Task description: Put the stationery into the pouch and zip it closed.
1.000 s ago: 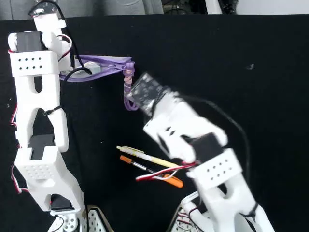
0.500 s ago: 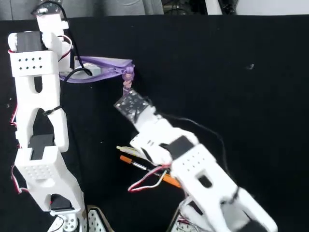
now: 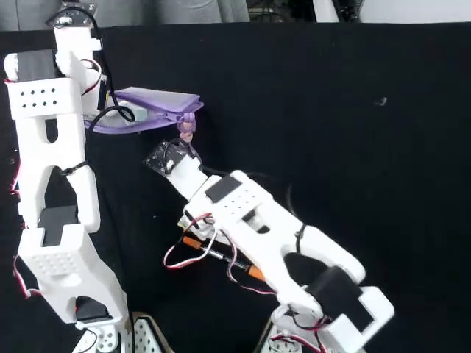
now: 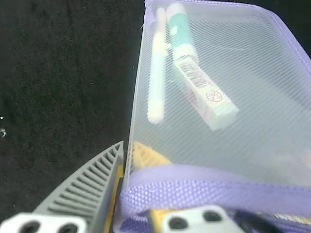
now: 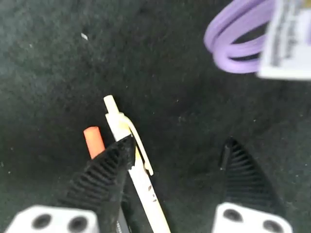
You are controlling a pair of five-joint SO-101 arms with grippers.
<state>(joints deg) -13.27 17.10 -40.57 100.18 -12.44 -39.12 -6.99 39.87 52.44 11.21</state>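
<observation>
Black tabletop (image 3: pixel 368 184) lies beneath; the left pincer (image 4: pixel 129 160) clamps the pouch (image 4: pixel 218 97). Wide open, the right pincer (image 5: pixel 179 142) should centre over the cream pen (image 5: pixel 116 121) before closing.

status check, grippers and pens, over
Left gripper shut on pouch. Right gripper open, low over yellow pen, orange pen beside it. Both on table, not yet pouched. Pouch loop nearby.

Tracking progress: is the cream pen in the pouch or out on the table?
Out. The cream pen lies on the black table beside the orange pen, apart from the pouch.
</observation>
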